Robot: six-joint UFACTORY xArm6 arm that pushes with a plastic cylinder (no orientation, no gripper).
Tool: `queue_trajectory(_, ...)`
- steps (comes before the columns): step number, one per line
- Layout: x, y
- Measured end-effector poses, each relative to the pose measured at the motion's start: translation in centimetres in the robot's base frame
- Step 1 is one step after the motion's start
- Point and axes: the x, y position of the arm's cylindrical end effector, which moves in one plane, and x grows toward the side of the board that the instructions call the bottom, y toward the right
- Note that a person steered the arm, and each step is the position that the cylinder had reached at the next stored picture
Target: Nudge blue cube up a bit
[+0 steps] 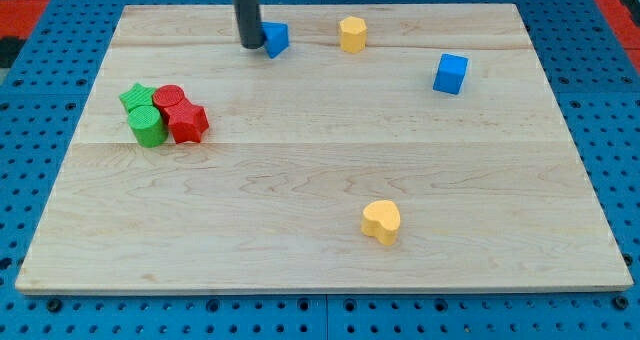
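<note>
A blue cube [451,73] sits at the view's right, in the upper part of the wooden board [320,240]. A second blue block [276,39], shape unclear, lies near the view's top. My tip [250,45] is at the end of the dark rod, right at that second blue block's left side, touching or nearly touching it. The tip is far to the left of the blue cube.
A yellow block [352,33] lies near the top, right of the second blue block. A yellow heart [381,221] lies low and right of centre. At the left is a cluster: green star [136,97], green cylinder [147,126], red cylinder [168,97], red star [186,121].
</note>
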Motion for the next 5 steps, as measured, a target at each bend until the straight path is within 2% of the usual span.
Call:
queue_trajectory(4, -0.4, 1.4)
queue_trajectory(5, -0.6, 4.9)
